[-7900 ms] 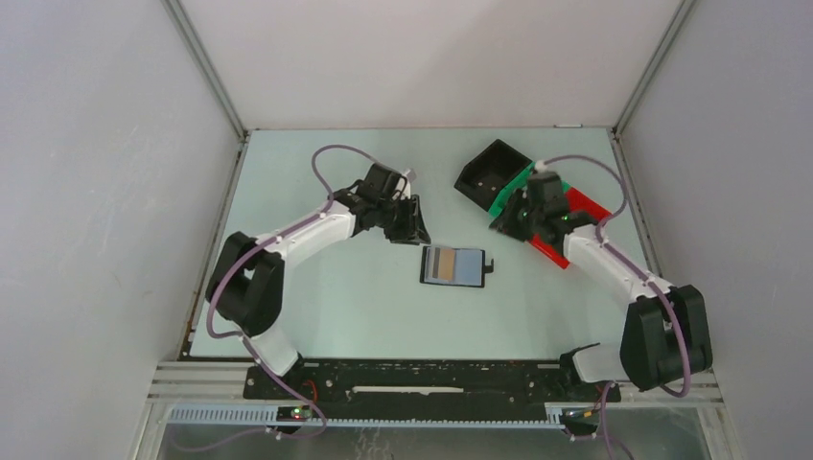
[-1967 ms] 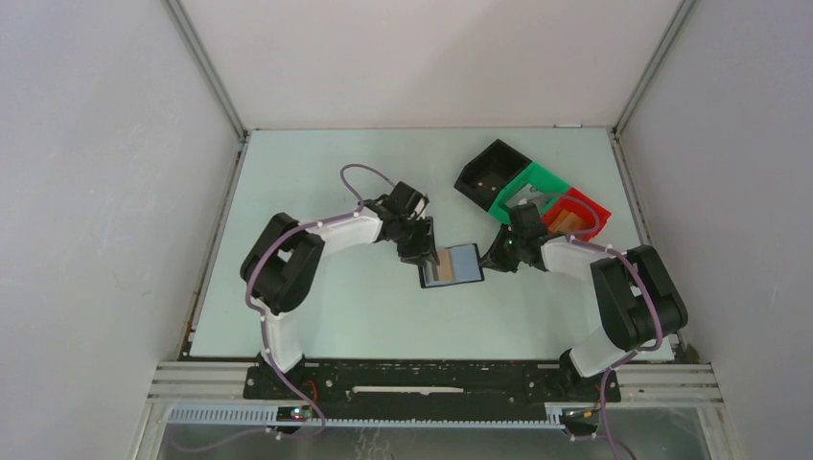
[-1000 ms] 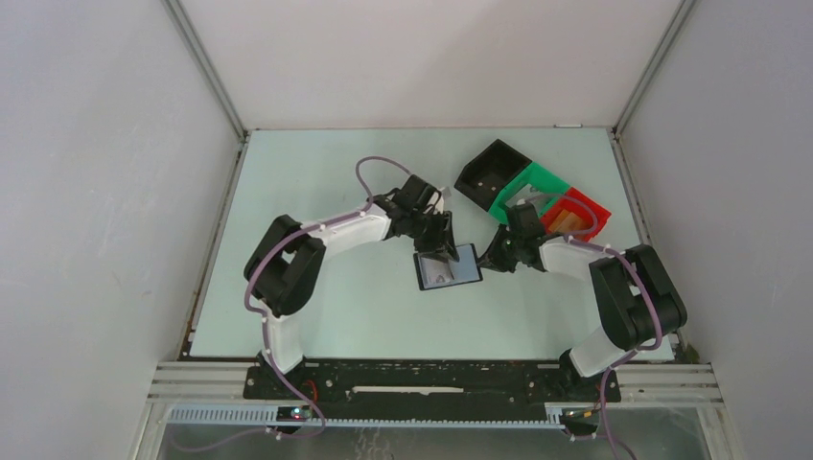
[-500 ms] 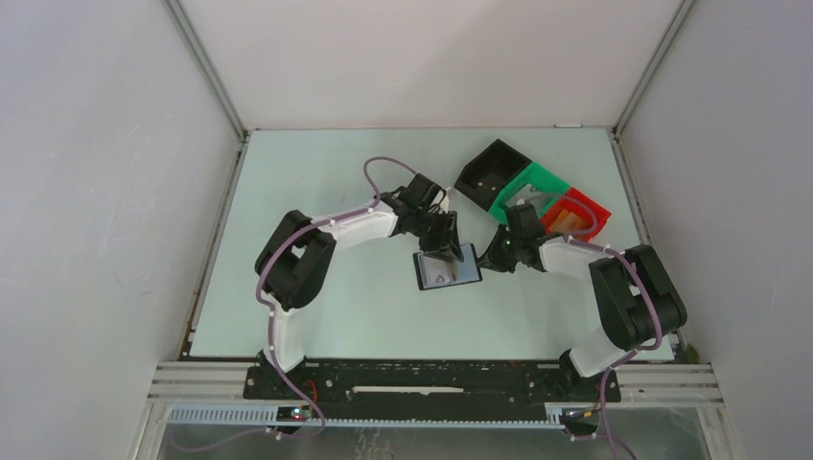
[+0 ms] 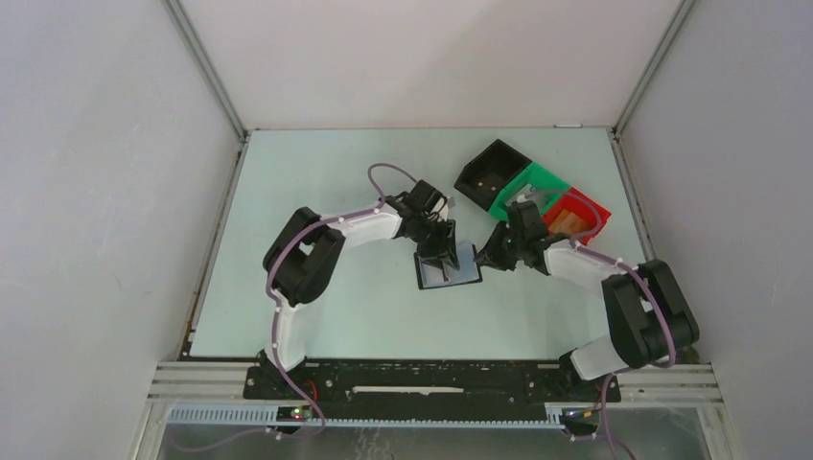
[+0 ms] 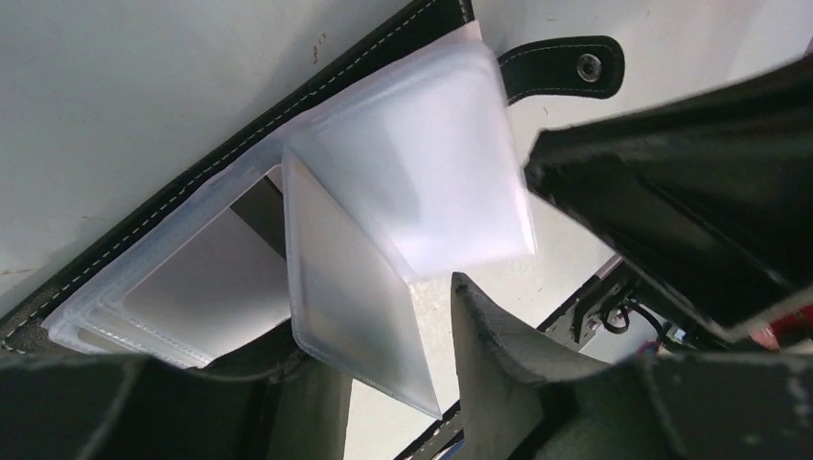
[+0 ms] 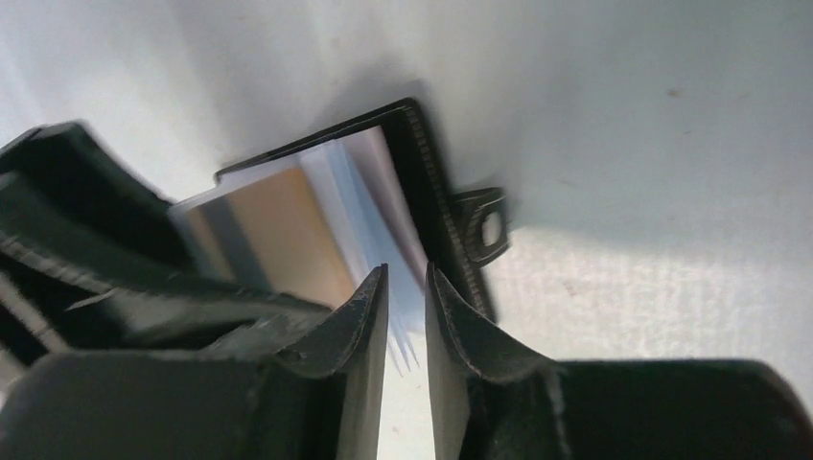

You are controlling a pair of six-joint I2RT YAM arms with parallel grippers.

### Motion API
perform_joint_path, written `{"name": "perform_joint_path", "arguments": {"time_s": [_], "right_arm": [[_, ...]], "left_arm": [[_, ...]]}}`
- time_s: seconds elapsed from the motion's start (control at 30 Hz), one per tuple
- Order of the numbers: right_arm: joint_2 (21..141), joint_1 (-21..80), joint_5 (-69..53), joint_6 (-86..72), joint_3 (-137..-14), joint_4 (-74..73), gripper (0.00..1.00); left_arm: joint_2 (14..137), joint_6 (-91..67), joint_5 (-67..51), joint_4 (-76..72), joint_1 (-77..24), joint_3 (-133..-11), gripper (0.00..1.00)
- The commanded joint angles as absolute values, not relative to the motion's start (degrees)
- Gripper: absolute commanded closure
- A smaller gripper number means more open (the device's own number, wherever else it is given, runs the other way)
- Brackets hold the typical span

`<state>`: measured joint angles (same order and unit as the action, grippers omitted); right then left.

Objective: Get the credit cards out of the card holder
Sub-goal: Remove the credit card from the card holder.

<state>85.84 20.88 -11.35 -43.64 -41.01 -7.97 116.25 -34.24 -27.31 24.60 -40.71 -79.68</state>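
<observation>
desk (image 5: 316, 192): pale green, with the bins (image 5: 522, 187) parked at the far right, clear of the work.
left hand (image 5: 444, 261): hangs over the wallet's left half, fingers apart. One clear leaf (image 6: 355, 316) stands loose between them, probably fanned up to expose a pocket.
right hand (image 7: 406, 271): low at the tab edge, fingers nearly together around the fringe of pale leaves. It looks like a steadying hold, but I cannot tell if it is pinching or slack.
card holder (image 5: 462, 276): lies open at mid-desk between both arms, so each can reach it.
credit cards (image 6: 201, 287): one tan with a dark stripe, still tucked in the pockets, none out yet.
closure tab (image 6: 561, 67): flapped out flat on the desk.
</observation>
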Motion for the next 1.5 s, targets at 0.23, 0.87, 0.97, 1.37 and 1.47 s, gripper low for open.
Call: {"name": "perform_joint_path", "arguments": {"time_s": [0.23,0.87,0.97,1.37,1.47], "right_arm": [[80.93,23.85,-10.36,-43.27,-39.89,-6.53,0.68],[66.10,10.64,-10.32,-40.44,-34.20,-13.71,0.69],[64.84,10.37,-11.25,-40.20,-34.26,-13.89,0.69],[64.40,12.81,-13.28,-41.30,-34.82,-11.58,0.69],[66.57,16.04,-12.05,-41.66,-36.18,-11.28,0.71]], "left_arm": [[115.67,-34.45,-28.53,21.98,-40.96,-83.46,0.55],[117.33,-36.27,-32.48,20.78,-42.66,-87.27,0.55],[117.07,-36.30,-32.44,20.70,-42.80,-87.13,0.55],[113.81,-37.28,-31.32,19.82,-42.19,-85.22,0.55],[113.28,-38.51,-32.10,18.14,-41.01,-83.35,0.56]]}}
